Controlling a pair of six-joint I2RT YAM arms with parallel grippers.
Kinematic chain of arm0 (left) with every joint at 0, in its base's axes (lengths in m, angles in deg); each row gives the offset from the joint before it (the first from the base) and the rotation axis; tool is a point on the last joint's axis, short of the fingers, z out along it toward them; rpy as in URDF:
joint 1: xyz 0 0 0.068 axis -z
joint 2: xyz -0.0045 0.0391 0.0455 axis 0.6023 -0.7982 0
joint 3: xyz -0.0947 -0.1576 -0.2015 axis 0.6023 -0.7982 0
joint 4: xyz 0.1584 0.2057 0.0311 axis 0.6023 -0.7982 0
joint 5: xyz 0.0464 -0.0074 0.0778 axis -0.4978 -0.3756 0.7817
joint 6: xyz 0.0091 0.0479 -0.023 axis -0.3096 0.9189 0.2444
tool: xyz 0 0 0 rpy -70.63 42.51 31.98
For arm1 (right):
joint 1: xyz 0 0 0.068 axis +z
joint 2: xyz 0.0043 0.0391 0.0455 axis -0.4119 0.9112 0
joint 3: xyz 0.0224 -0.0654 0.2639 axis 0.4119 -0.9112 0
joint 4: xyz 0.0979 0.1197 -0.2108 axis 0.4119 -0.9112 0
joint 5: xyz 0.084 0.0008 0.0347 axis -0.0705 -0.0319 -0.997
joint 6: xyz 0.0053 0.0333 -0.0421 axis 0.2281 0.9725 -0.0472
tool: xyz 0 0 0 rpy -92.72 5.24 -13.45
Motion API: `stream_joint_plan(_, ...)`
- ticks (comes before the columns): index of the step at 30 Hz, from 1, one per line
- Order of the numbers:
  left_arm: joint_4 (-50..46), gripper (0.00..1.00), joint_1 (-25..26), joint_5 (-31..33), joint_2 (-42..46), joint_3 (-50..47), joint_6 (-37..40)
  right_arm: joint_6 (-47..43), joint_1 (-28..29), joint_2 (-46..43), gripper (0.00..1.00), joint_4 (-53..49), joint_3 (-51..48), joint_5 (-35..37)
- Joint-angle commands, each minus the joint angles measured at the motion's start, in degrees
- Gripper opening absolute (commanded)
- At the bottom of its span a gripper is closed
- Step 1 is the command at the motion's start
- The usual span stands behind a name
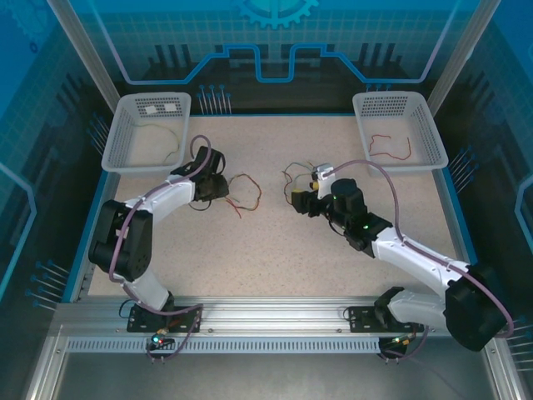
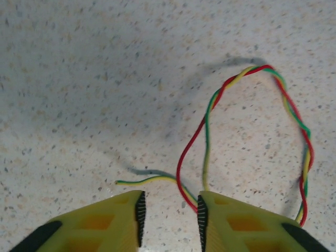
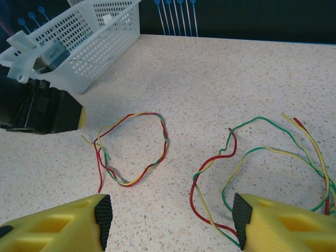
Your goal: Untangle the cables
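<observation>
Two bundles of cables lie on the speckled table. One is a twisted red, yellow and green loop (image 1: 246, 193) (image 2: 255, 69) (image 3: 166, 137) by my left gripper (image 1: 223, 188). In the left wrist view that gripper (image 2: 171, 205) hangs low over the loop's ends, its jaws narrowly apart, and the red and yellow-green strands run below the right finger (image 2: 201, 210). The other bundle (image 1: 293, 175) (image 3: 196, 176) is a looser tangle. My right gripper (image 1: 293, 198) (image 3: 172, 210) stands partly open above it, with the strands passing beside its right finger (image 3: 242, 212).
A white basket (image 1: 125, 117) at the back left holds a yellow-green wire (image 1: 162, 140). A second white basket (image 1: 416, 104) at the back right holds a red wire (image 1: 390, 148). The blue table rim (image 1: 454, 196) borders the sides.
</observation>
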Motion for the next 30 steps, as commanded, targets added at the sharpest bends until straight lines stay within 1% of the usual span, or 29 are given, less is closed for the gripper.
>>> stream_joint_plan(1,1.83,0.36,-0.15,-3.88,-1.86,-0.29,0.01,-0.12,0.78,0.66,0.65,2.77,2.34,1.2)
stream_joint_plan(13,2.0,0.34,1.84,-4.09,-7.53,4.38,1.65,0.92,0.83,1.29,0.66,1.52,3.22,2.08)
stream_joint_plan(14,2.08,0.27,2.1,-4.14,-7.88,4.77,1.9,0.75,0.84,1.29,0.66,1.1,3.33,2.22)
stream_joint_plan(15,1.9,0.23,2.32,-4.14,-8.07,5.2,2.03,0.63,0.85,1.29,0.66,0.75,3.61,2.42)
stream_joint_plan(18,0.18,0.26,2.76,-2.97,-8.05,6.8,1.89,0.56,0.8,0.69,0.67,0.21,3.63,2.83)
stream_joint_plan(24,-0.58,0.29,3.38,-2.78,-6.63,7.19,1.27,0.38,0.84,-0.33,0.67,-0.19,2.92,3.78)
stream_joint_plan(25,-0.77,0.31,3.44,-2.74,-6.82,7.28,1.25,0.32,0.85,-0.43,0.68,0.02,2.66,3.81)
stream_joint_plan(30,-0.22,0.3,3.43,-2.97,-7.52,6.96,0.92,0.78,0.87,-1.04,0.68,-0.3,2.21,4.23)
